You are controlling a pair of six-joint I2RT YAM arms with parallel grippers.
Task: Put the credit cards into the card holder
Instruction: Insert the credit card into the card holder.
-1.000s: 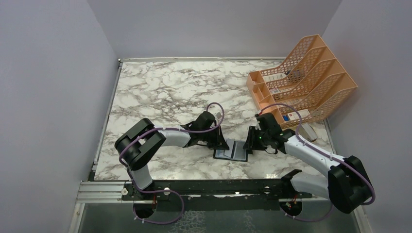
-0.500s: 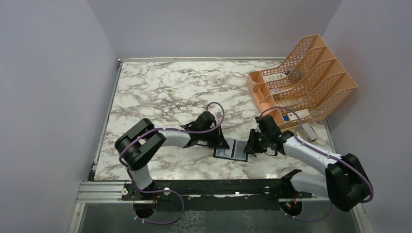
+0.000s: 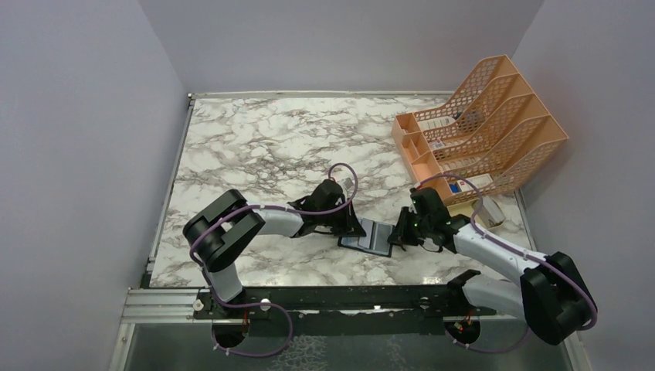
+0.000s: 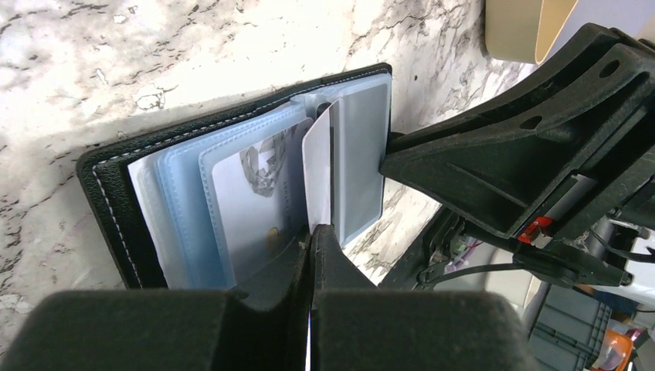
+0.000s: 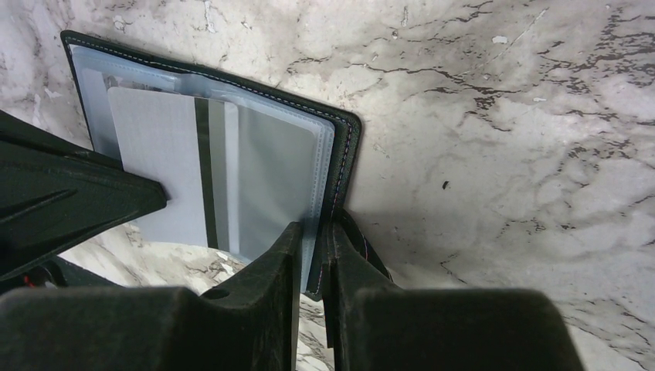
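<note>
The card holder (image 3: 376, 236) lay open near the middle of the marble worktop (image 3: 255, 139), towards its near edge, with its clear sleeves fanned and one printed credit card (image 4: 255, 193) seated in a left-hand sleeve. A second, white card (image 4: 318, 174) stood on edge over the middle sleeves, pinched in the clenched left claw (image 4: 312, 232). The right claw (image 5: 314, 236) was closed on the holder's right edge, with cover and outer sleeve between its fingers. An orange file rack (image 3: 494, 116) stood far right, well apart.
</note>
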